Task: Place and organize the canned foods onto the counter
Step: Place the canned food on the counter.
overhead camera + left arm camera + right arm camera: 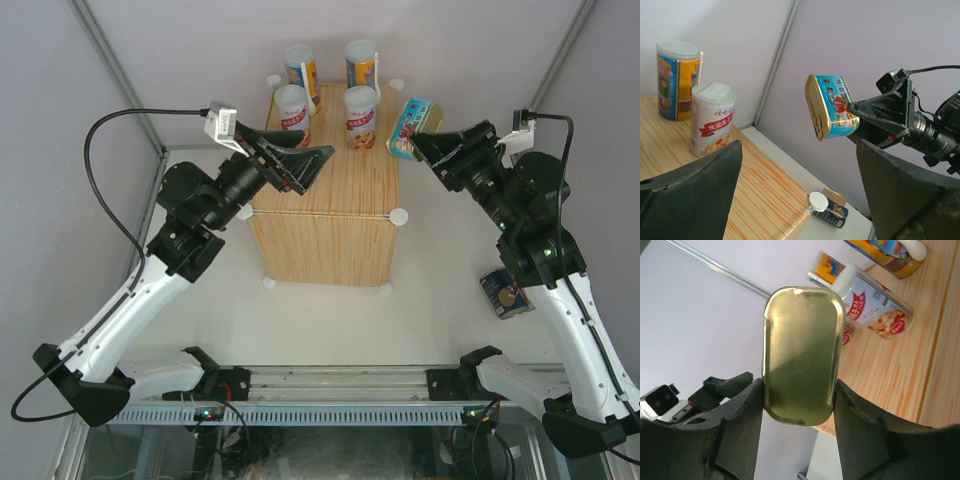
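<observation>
The counter [325,225] is a wood-grain box in the middle of the table. Two tall blue-orange cylinders [302,68] [361,62] stand at its back. Two short white-red cans [293,107] [361,116] stand in front of them. My right gripper [422,142] is shut on a gold-blue tin [412,127] and holds it in the air just off the counter's back right corner. The tin's gold face stands in the middle of the right wrist view [800,350]. My left gripper [316,160] is open and empty over the counter's left part.
A dark can [503,293] lies on the table by my right arm with its gold end showing. It also shows in the left wrist view [834,212], past the counter's white corner knob [818,201]. Grey walls stand close behind and beside the counter.
</observation>
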`<state>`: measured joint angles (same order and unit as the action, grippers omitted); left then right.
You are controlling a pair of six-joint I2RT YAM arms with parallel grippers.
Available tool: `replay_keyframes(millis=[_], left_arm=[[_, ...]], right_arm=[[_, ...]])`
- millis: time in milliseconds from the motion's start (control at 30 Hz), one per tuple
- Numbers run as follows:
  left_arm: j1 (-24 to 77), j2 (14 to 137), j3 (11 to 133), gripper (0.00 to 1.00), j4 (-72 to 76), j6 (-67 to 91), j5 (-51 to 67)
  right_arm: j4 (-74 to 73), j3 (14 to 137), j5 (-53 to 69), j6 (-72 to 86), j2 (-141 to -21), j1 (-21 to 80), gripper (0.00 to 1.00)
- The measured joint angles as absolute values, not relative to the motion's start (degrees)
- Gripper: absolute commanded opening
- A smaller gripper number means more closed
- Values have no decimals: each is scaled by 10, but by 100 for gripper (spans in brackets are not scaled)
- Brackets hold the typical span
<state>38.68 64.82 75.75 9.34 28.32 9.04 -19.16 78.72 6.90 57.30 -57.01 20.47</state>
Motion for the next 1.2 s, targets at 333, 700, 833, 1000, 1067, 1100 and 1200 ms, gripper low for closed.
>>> replay_keyframes(millis=[333, 700, 833, 1000, 1067, 1100, 1200], left_arm=[[406, 655, 756, 99, 105, 244, 93], [411, 655, 731, 99, 129, 213, 93], [413, 655, 728, 99, 133, 211, 92], [418, 655, 723, 99, 157, 204, 92], [420, 655, 720, 99, 160, 202, 92], [421, 655, 719, 99, 160, 201, 92], [424, 655, 719, 99, 164, 197, 92]], right_arm=[[-161, 808, 46, 609, -593, 257, 0], [-143, 842, 11, 640, -624, 314, 0], [-139, 842, -6, 644, -638, 337, 0], [-139, 844, -28, 644, -647, 363, 0], [-139, 849, -36, 644, -650, 369, 0], [-137, 851, -39, 645, -651, 371, 0], [-133, 853, -50, 649, -651, 378, 0]])
